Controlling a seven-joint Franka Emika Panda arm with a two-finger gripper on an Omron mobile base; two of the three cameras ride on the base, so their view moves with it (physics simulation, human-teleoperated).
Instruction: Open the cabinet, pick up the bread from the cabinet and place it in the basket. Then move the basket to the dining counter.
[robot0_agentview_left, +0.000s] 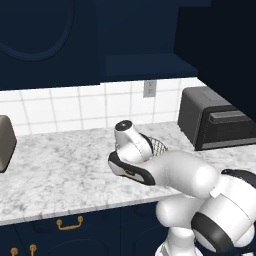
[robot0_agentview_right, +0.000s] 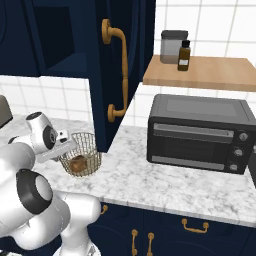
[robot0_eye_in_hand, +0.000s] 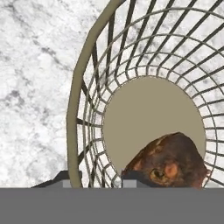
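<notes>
Gripper (robot0_eye_in_hand: 98, 179) down at rim of basket (robot0_eye_in_hand: 83, 109), fingertips (robot0_eye_in_hand: 59, 178) barely poking up at bottom of hand view. One tip outside the wire wall, other tip inside, rim running between them. Straddling the wall, but whether clamped on wire or just around it: can't tell. Gap betw. tips moderate, not wide.

Bread (robot0_eye_in_hand: 173, 164) inside basket, lying on tan base, off-centre, pushed toward the wall nearest the inner tip. Lumpy brown piece, roughly as long as wide in hand view; long axis not clear. Right base view shows bread (robot0_agentview_right: 77, 163) low in basket (robot0_agentview_right: 82, 155), which stands upright on marble worktop (robot0_agentview_right: 165, 185), mouth up, walls tapering down to base.

Basket just beside open cabinet door (robot0_agentview_right: 100, 75), gold bar handle (robot0_agentview_right: 120, 70) vertical, door edge facing out over worktop. Black toaster oven (robot0_agentview_right: 200, 132) well apart to the right. In left base view arm's wrist covers most of basket (robot0_agentview_left: 157, 145); only a patch of mesh visible.
</notes>
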